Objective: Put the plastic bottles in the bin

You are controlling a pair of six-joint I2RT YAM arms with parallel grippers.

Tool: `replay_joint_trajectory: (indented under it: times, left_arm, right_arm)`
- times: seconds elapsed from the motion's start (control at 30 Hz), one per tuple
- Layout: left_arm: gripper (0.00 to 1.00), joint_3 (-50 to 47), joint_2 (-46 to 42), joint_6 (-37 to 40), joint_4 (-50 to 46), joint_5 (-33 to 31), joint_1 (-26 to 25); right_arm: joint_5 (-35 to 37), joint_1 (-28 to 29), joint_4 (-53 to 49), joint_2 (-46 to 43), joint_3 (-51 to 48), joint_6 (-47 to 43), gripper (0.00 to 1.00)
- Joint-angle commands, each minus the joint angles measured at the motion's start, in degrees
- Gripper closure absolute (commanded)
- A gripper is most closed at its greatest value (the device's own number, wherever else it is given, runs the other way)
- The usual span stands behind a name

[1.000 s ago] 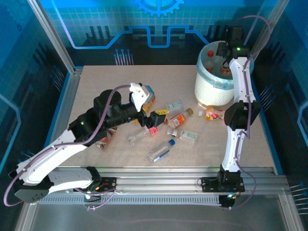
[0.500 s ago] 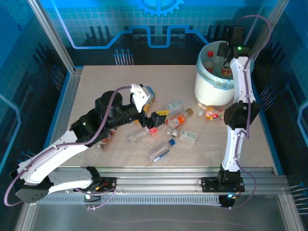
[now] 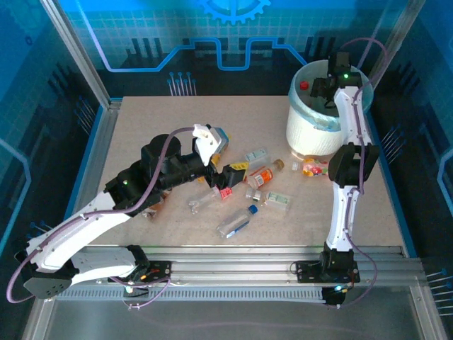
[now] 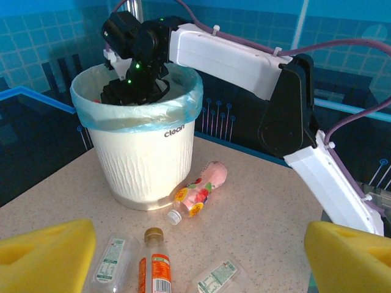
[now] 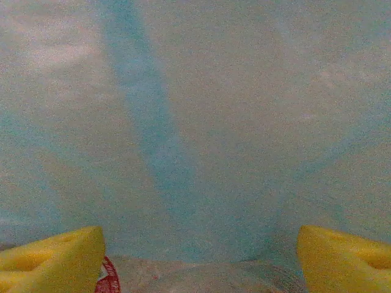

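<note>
Moved since half a second back: right gripper (image 3: 320,91), now further left and lower in the mouth of the bin (image 3: 303,131). No visible shift at left gripper (image 3: 235,175).

Right pads (image 5: 55,256) at the lower corners of the wrist view, spread wide, nothing clamped. Blue liner ahead; scrap of red label and clear plastic below, read as bottles already in the bag.

Left pads (image 4: 43,250) likewise wide, empty. Hangs over the loose cluster on the table (image 3: 177,117), faces the bin.

Key relation: orange-labelled bottle (image 4: 156,265) flat on the table, low between the left pads, a little left of centre. Long axis away from the fingers, cap at the far end, toward the bin. Pads thus already either side of the axis; judged to call for a descent with little wrist turn. Left arm plainly nearer; right arm well apart, over the bin.

Neighbours: clear bottle (image 4: 113,262) just beside on one flank, second clear bottle (image 4: 215,278) on the other; either liable to foul a pad. Pink bottle (image 4: 200,186) on its side at the foot of the bin, nearer the right arm; touching the wall or not, cannot tell.

In the way: right forearm across the bin mouth; probably needs clearing before any left-arm drop.
</note>
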Motion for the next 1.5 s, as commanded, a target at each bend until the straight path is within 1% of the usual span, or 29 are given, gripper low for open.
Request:
replay_joint_trajectory:
  times: [0.0,0.2,0.33,0.43,0.53,0.57,0.63,0.67,0.7,0.73,0.8,0.9,1.03,1.13,1.33,1.47]
  left_arm:
    - [0.1,0.6,-0.5,-1.2,1.0,-2.4,-0.2]
    - [0.1,2.8,-0.3,-4.2,-2.2,-6.7,-0.2]
    - [0.1,4.5,0.0,-7.6,-7.4,-11.0,-0.2]
    - [0.1,6.1,0.9,-10.5,-13.6,-14.4,-0.1]
    - [0.1,9.6,4.1,-14.7,-23.7,-18.5,1.4]
    - [0.1,10.6,5.2,-16.3,-26.6,-18.5,2.5]
    - [0.1,11.3,7.7,-20.2,-31.3,-15.7,6.5]
    - [0.1,11.2,8.5,-21.5,-32.7,-13.5,8.7]
    - [0.1,10.8,9.6,-22.6,-33.7,-9.9,11.6]
    - [0.1,10.2,10.5,-23.1,-34.2,-6.7,14.2]
    - [0.1,8.5,12.5,-22.6,-34.0,-2.9,17.9]
    - [0.1,6.9,15.9,-20.7,-32.8,0.0,21.7]
    - [0.1,6.7,22.4,-18.7,-30.8,2.6,25.5]
    - [0.12,8.9,28.9,-18.5,-31.0,3.0,28.0]
    - [0.13,13.5,39.3,-16.3,-30.3,3.5,29.5]
    - [0.13,15.6,44.9,-15.3,-30.3,5.1,29.4]
  right_arm:
    - [-3.5,-0.4,-1.0,-4.9,4.5,1.7,0.14]
    - [-4.4,-0.4,0.0,-14.4,4.5,3.4,0.11]
    - [-5.6,-0.1,-1.9,-19.4,3.0,4.6,0.11]
    - [-7.1,1.7,-2.4,-24.7,-1.4,4.7,0.11]
    - [-7.7,5.9,-0.8,-32.5,-10.2,3.8,0.12]
    - [-7.1,7.8,0.4,-35.4,-13.7,3.4,0.12]
    - [-5.1,12.9,3.8,-42.3,-23.2,2.1,0.12]
    - [-4.2,15.0,5.3,-45.1,-27.0,2.2,0.12]
    - [-3.9,17.2,7.2,-47.9,-31.4,2.6,0.13]
    - [-4.0,19.6,8.5,-50.6,-35.5,3.4,0.13]
    - [-3.9,24.3,10.6,-55.7,-42.8,4.6,0.14]
    - [-2.9,32.2,13.8,-62.2,-53.6,7.1,0.14]
    - [0.0,41.9,16.7,-68.7,-66.6,12.0,0.15]
    - [2.2,47.1,15.8,-71.3,-72.2,15.4,0.15]
    - [5.3,54.5,12.9,-74.7,-78.0,18.7,0.15]
    - [6.4,56.6,11.0,-76.7,-81.1,20.7,0.14]
